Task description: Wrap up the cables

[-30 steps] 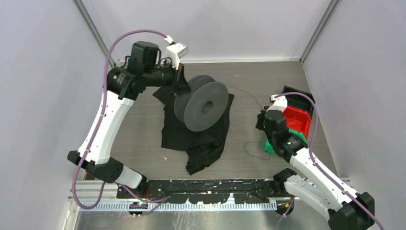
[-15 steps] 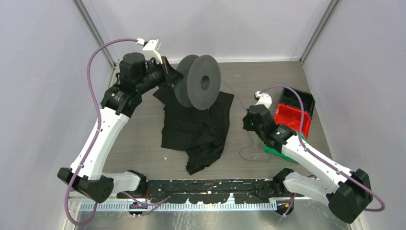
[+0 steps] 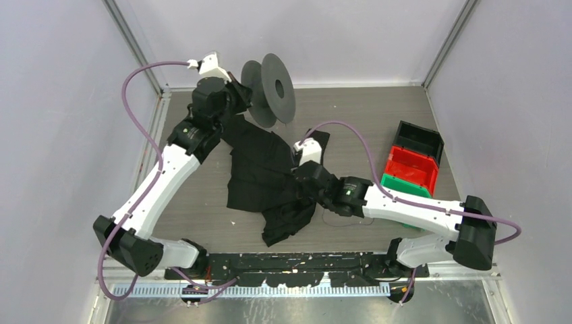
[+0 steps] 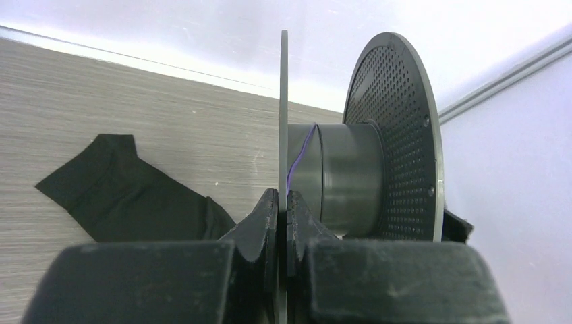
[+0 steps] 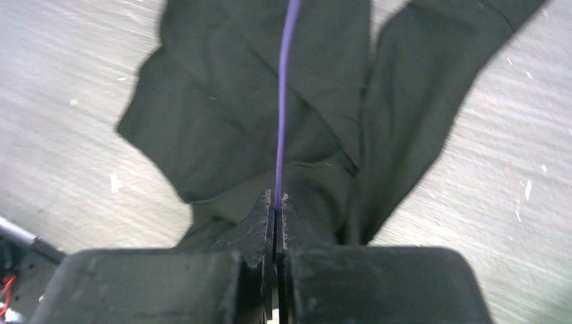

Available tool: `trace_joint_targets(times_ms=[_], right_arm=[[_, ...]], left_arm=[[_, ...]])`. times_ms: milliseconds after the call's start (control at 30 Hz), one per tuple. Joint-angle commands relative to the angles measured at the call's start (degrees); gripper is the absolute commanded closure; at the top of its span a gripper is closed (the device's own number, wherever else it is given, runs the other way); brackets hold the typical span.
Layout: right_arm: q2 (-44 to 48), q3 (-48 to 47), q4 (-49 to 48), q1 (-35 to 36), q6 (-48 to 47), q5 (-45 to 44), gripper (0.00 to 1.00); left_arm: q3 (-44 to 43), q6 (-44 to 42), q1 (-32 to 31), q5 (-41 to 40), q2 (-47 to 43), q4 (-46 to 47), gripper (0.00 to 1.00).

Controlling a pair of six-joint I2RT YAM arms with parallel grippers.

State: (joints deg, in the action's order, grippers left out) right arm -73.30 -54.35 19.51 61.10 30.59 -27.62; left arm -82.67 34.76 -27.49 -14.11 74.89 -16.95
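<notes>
The grey spool [image 3: 273, 84] hangs in the air at the back of the table, near the far wall. My left gripper [image 3: 246, 94] is shut on the thin edge of its near flange [image 4: 284, 101]; the left wrist view shows both fingers clamped on it. A thin purple cable [image 4: 300, 158] crosses the spool's hub [image 4: 344, 175]. Over the black cloth [image 3: 263, 175], my right gripper [image 3: 307, 182] is shut on the same cable [image 5: 287, 81], which runs straight out from between its fingertips. A loose stretch of cable [image 3: 340, 220] lies on the table under the right forearm.
The black cloth [image 5: 222, 121] lies crumpled on the wooden table, left of centre. Black [image 3: 419, 138], red [image 3: 411, 165] and green [image 3: 403, 183] bins stand stacked at the right edge. White walls close in the left, back and right sides.
My left arm has carried the spool toward the back wall. My right arm has swung left from the bins to over the cloth, keeping hold of the cable.
</notes>
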Motion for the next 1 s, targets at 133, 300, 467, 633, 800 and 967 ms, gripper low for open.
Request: trace_joint_targets(times_ms=[133,300,467,633,800,967], right_arm=[[-0.9,-13.0,-1.0,5.2,-9.3,0.8,1.0],[4.3,-14.1,-6.2,4.1,-13.5,8.9,1.0],[6.0,-16.2,-5.9,-1.0,-13.8,14.9,1.0],[7.0,-15.9,-8.2,-6.3,-11.8,20.6,1.0],[6.3,-11.7,-21.1,-14.3,2.3,37.6,0.99],[3.6,-9.4,-31.5,-15.2,10.9,44.7,0.91]], left_arm=[[-0.7,-6.7,-4.5,-9.9,2.5,10.6,1.0],[-1.4,-11.0,-4.5,-4.2,4.9,7.0,1.0],[-1.5,-17.3,-4.5,4.7,4.9,5.9,1.0],[-4.0,-25.7,-4.5,12.2,5.8,0.1,1.0],[-2.3,-25.3,-4.4,13.1,4.0,1.8,1.0],[-3.4,-25.0,-4.4,13.1,4.0,1.5,1.0]])
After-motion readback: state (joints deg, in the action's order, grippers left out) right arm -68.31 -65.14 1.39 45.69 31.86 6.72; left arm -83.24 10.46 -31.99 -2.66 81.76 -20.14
